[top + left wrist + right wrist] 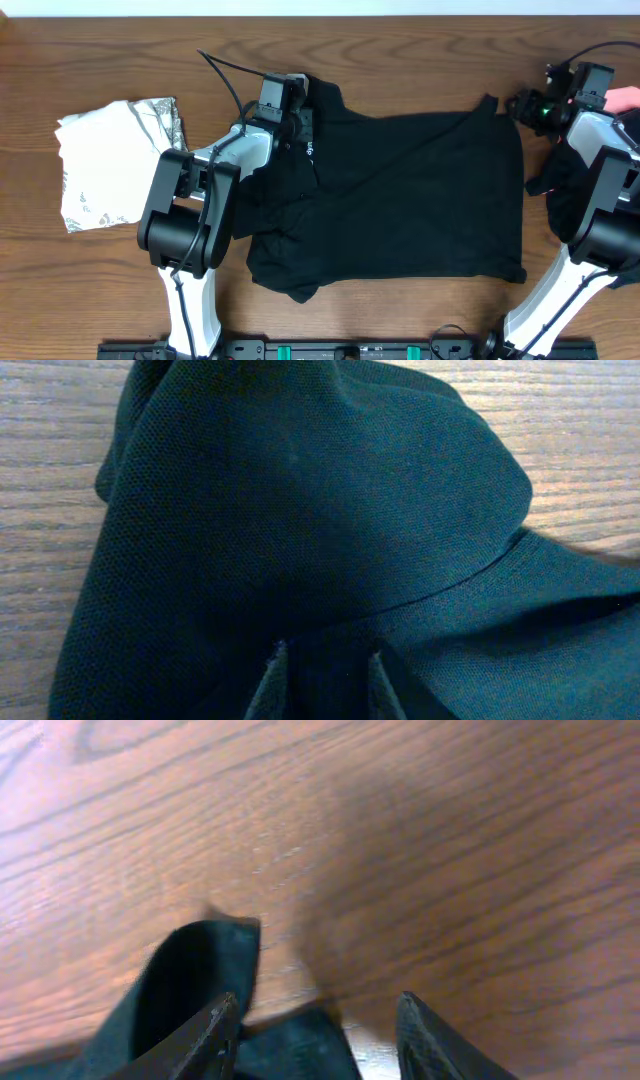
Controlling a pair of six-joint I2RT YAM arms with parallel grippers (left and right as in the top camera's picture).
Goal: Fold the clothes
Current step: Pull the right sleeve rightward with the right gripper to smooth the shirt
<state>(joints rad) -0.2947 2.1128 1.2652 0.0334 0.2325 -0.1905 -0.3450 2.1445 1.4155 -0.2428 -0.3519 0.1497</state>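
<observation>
A black shirt (400, 190) lies spread over the middle of the table, rumpled along its left side. My left gripper (300, 115) is at the shirt's far left corner. In the left wrist view it (327, 650) is part open on a fold of the black shirt (300, 510), with cloth bunched between the fingers. My right gripper (520, 105) is at the shirt's far right corner. In the right wrist view its jaws (318, 1000) stand apart, open, over a black corner (190, 980) that rests on the wood. A folded white, grey-printed garment (120, 165) lies at the left.
A pink thing (628, 97) shows at the far right edge behind the right arm. Both arm bases stand at the table's near edge. Bare wood (420, 60) runs along the far side of the shirt.
</observation>
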